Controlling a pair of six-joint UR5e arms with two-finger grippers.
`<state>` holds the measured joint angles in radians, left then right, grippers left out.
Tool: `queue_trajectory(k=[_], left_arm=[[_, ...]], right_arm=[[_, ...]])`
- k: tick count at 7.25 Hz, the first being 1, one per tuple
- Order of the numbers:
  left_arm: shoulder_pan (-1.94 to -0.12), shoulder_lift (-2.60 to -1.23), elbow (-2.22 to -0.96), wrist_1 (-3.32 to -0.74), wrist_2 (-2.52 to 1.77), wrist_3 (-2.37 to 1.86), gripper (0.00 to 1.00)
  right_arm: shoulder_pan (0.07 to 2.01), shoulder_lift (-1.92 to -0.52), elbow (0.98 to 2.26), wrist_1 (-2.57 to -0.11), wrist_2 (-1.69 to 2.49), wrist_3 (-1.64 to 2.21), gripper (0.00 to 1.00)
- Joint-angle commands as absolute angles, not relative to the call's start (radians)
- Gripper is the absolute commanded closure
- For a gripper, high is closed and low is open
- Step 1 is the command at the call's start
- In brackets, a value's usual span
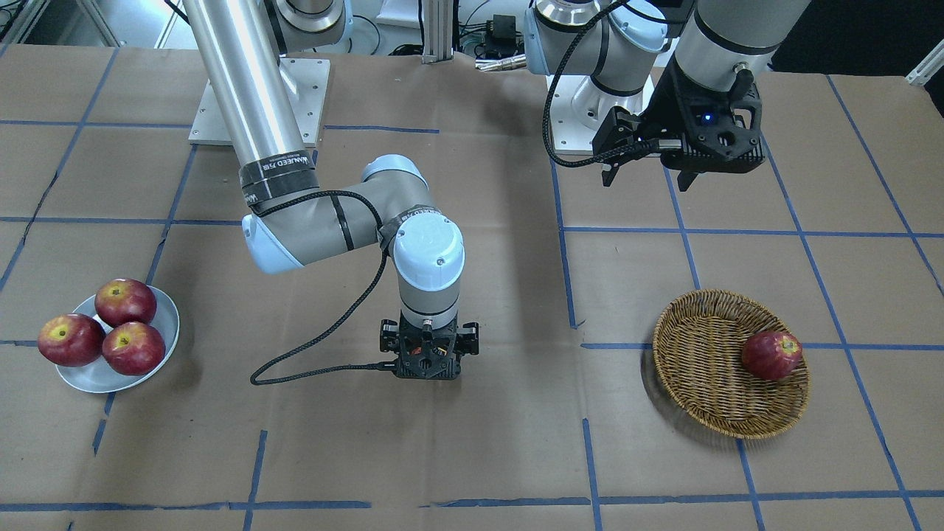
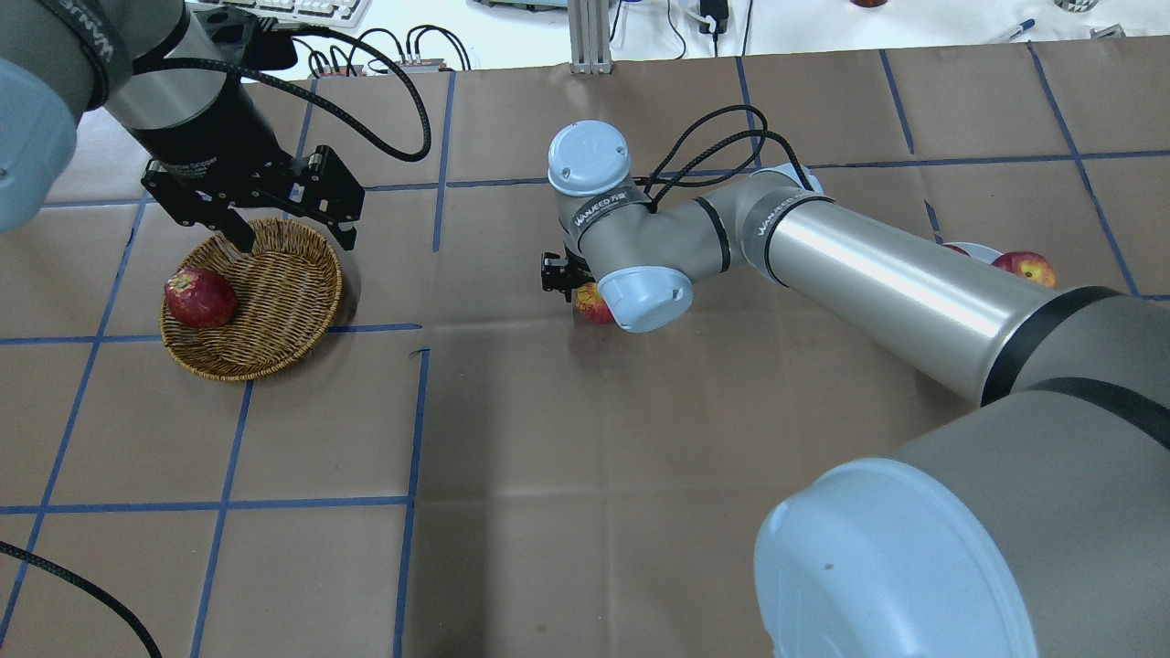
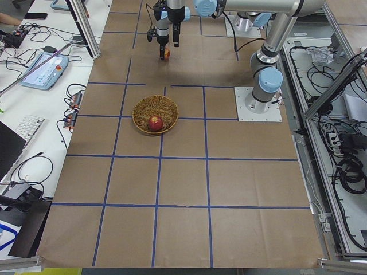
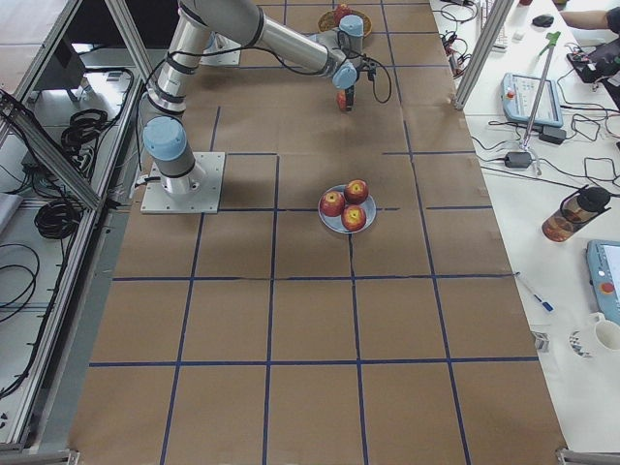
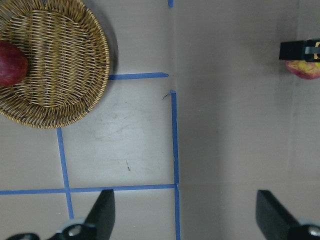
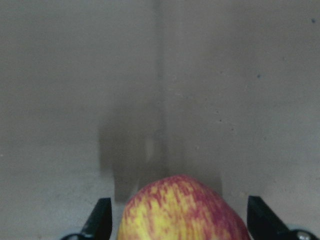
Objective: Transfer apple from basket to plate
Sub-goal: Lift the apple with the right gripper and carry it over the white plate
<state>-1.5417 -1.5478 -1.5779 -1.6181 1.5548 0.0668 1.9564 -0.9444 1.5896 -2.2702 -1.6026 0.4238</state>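
Note:
The paler apple (image 6: 182, 210), red streaked with yellow, sits between the fingers of my right gripper (image 6: 181, 222) at the table's middle. The jaws stand wide, with a thin gap on one side. It also shows under that gripper in the overhead view (image 2: 592, 306) and in the left wrist view (image 5: 304, 70). The wicker basket (image 2: 274, 306) holds one dark red apple (image 2: 199, 298). My left gripper (image 2: 298, 243) is open and empty high above the table, beside the basket toward the middle. The pale plate (image 1: 168, 324) holds three apples.
The right arm's long forearm (image 2: 877, 274) lies across the table from the plate side to the middle. Brown paper with blue tape lines covers the table. The plate is partly hidden behind the arm in the overhead view (image 2: 980, 248).

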Motion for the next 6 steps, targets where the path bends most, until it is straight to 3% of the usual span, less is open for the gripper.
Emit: queue_trajectory(k=[1, 3, 6], left_arm=[[-1.542, -1.549, -1.58, -1.618, 1.554, 0.066, 0.01], [-1.542, -1.566, -1.58, -1.615, 1.554, 0.064, 0.01], [-1.54, -1.557, -1.583, -1.615, 1.554, 0.066, 0.01]], right_arm=[[1.956, -0.945, 1.586, -2.264, -1.606, 0.423, 0.36], [1.951, -0.957, 1.574, -2.258, -1.606, 0.422, 0.4], [1.852, -1.082, 1.578, -2.192, -1.605, 0.332, 0.4]])
